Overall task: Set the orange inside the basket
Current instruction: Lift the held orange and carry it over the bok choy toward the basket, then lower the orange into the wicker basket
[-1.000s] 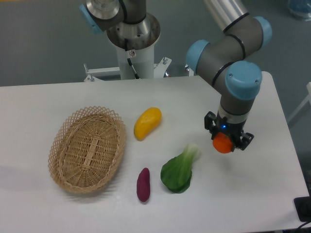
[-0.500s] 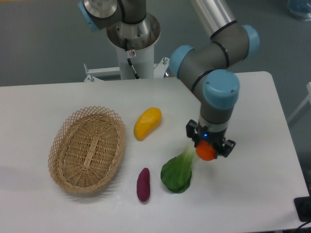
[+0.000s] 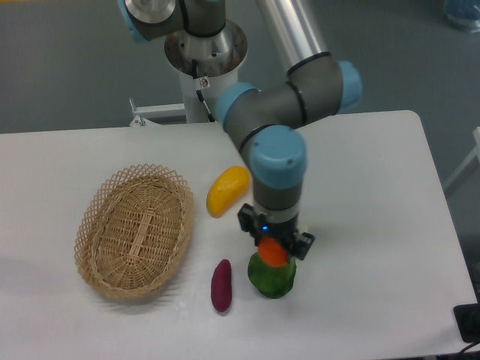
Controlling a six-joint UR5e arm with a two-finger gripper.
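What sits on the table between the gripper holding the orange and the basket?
In the camera view, the purple sweet potato lies between the gripper with the orange and the basket; the yellow mango-like fruit lies farther back.

On my feed, a white table [image 3: 375, 187] spans the frame. At left on it I see the basket [image 3: 135, 231], oval and wicker. At centre lies a yellow-orange fruit [image 3: 227, 190]. Below it, toward the lower centre, I see a purple sweet potato [image 3: 221, 284] and, just to its right, a leafy green vegetable [image 3: 271, 281], partly hidden.
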